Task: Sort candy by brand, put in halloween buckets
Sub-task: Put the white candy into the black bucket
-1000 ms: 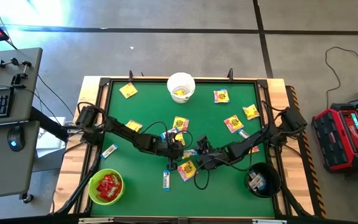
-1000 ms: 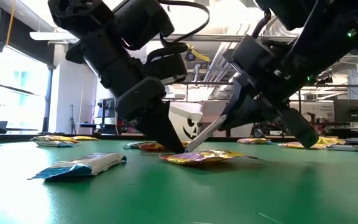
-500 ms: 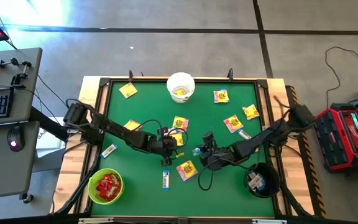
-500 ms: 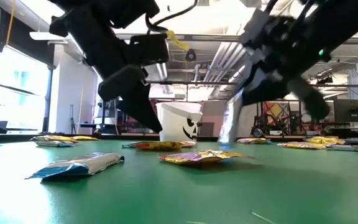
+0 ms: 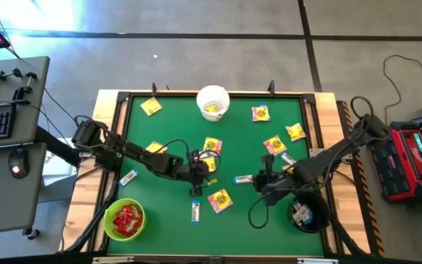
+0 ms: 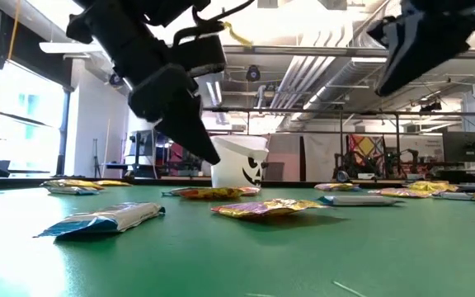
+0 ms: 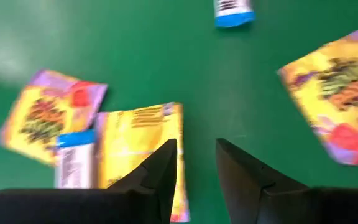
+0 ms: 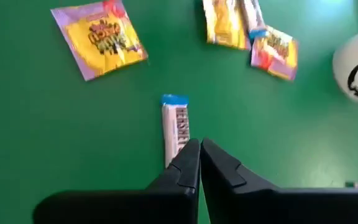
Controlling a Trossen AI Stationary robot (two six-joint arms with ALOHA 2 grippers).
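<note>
My left gripper [image 7: 194,165] hangs slightly open above the table's middle [image 5: 196,182], over a yellow packet [image 7: 138,146] that lies beside a white-and-blue bar [image 7: 73,165]. My right gripper [image 8: 199,152] is shut and raised, right of centre [image 5: 261,183]. Just beyond its tips a white-and-blue bar [image 8: 176,124] lies flat on the mat [image 5: 244,178]. The white bucket [image 5: 213,102] stands at the far edge. The green bucket [image 5: 125,220], with red packets in it, is near left. The black bucket [image 5: 308,213] is near right.
Yellow packets lie scattered over the mat, one near centre [image 5: 220,199] and several toward the far right [image 5: 275,144]. Another white-and-blue bar [image 5: 195,213] lies near the front edge. A raised black frame [image 5: 327,103] runs round the green mat.
Both grippers have risen off the mat. My right gripper has also swung toward the table's right edge and rolled. The white-and-blue bar hung below it half a second ago and now lies flat on the mat, a little right of where it was.
</note>
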